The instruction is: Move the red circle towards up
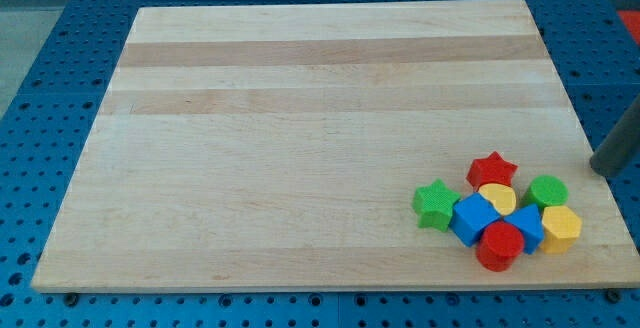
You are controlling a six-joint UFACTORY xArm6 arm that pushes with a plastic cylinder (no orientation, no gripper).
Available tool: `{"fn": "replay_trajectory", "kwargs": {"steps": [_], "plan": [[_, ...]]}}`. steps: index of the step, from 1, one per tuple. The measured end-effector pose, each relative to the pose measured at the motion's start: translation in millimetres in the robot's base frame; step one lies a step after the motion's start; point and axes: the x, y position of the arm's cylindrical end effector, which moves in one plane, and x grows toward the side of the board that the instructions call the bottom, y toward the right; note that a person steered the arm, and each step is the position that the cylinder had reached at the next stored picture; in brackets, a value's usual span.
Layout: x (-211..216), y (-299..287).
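The red circle [499, 245] sits at the bottom of a tight cluster near the board's bottom right corner. It touches a blue block [474, 217] on its left and another blue block [526, 226] on its right. A yellow heart [498, 198] lies just above it, and a red star [492, 170] above that. A green star [435, 204] is at the cluster's left, a green circle [547, 191] at its upper right, and a yellow hexagon [561, 228] at its right. My tip [598, 169] is at the view's right edge, right of and above the cluster, apart from all blocks.
The wooden board [300, 118] lies on a blue perforated table [40, 118]. The cluster is close to the board's bottom edge and right edge.
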Motion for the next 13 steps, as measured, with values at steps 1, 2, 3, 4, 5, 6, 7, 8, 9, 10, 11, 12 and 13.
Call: {"fn": "replay_trajectory", "kwargs": {"steps": [1, 2, 3, 4, 5, 6, 7, 8, 9, 10, 11, 12, 13], "plan": [[38.8, -24.5], [52.4, -27.1], [93.7, -27.4], [100.8, -18.8], [118.7, -18.4], [118.9, -37.4], [119.2, -110.1], [114.8, -188.6], [114.8, -201.9], [104.9, -202.2], [42.1, -194.3], [-1.2, -193.1], [-4.7, -193.1]]}}
